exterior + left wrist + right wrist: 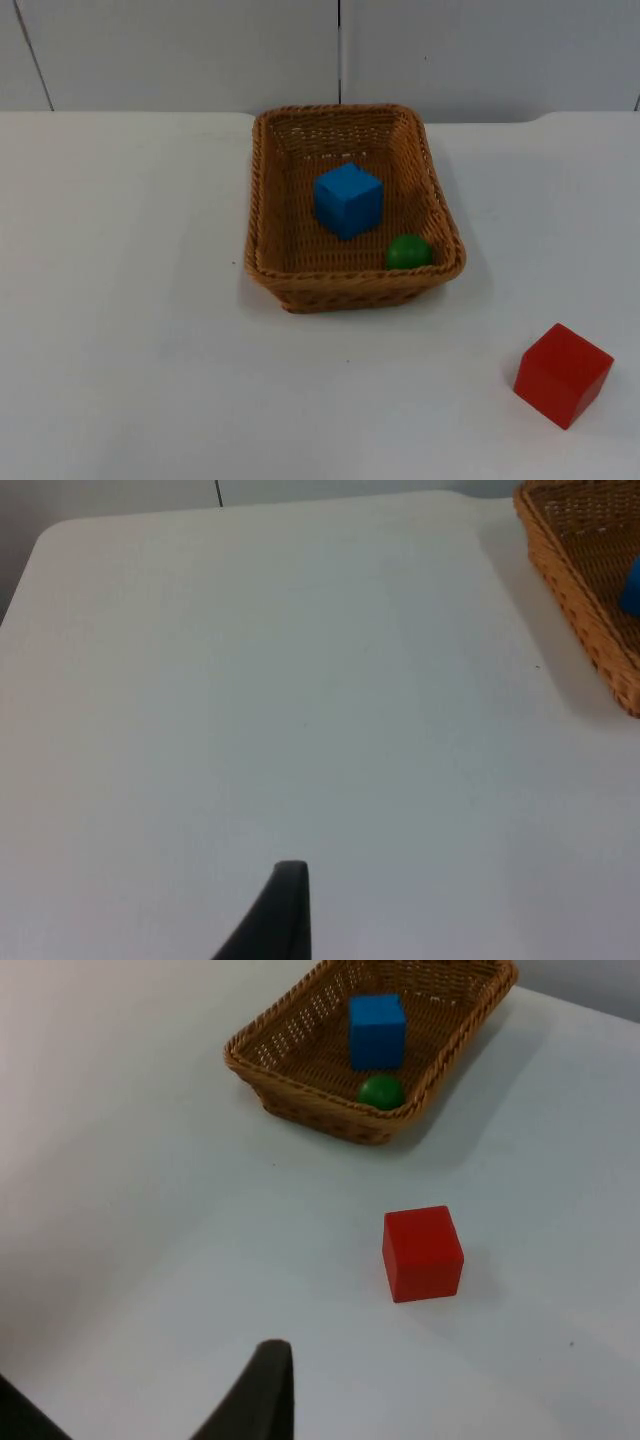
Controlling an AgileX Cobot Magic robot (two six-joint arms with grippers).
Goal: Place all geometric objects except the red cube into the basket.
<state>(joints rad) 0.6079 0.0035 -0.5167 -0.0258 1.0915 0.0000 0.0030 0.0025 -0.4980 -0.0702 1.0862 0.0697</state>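
The blue cube [348, 199], a solid block with flat matte faces and crisp edges, is sitting near the middle of the woven brown wicker basket [268, 190], turned a little so one corner is pointing toward 6 o'clock. The small green ball [408, 252] is resting in the basket too, down at about 5 o'clock from the cube, tucked against the near wall and right-hand corner. Both are looking like light, rigid pieces: the cube would be taking a grip well across two opposite flat faces, while the ball, being round and smooth, would be tending to roll or squirt out unless pinched squarely across its widest part. The basket itself is appearing stiff enough to hold its shape but light enough to slide if nudged; its rim would be the place to take hold. The red cube [563, 374], the one to be left out, is standing on the white table top [130, 330] well apart from the basket, at roughly 4 o'clock from it. Judging from how things are lying, the sorting is looking finished. The left gripper [285, 910] is hovering over bare table with the basket edge off at 2 o'clock, and the right gripper [262, 1390] is waiting above the table with the red cube at 1 o'clock; both pincers are apart.
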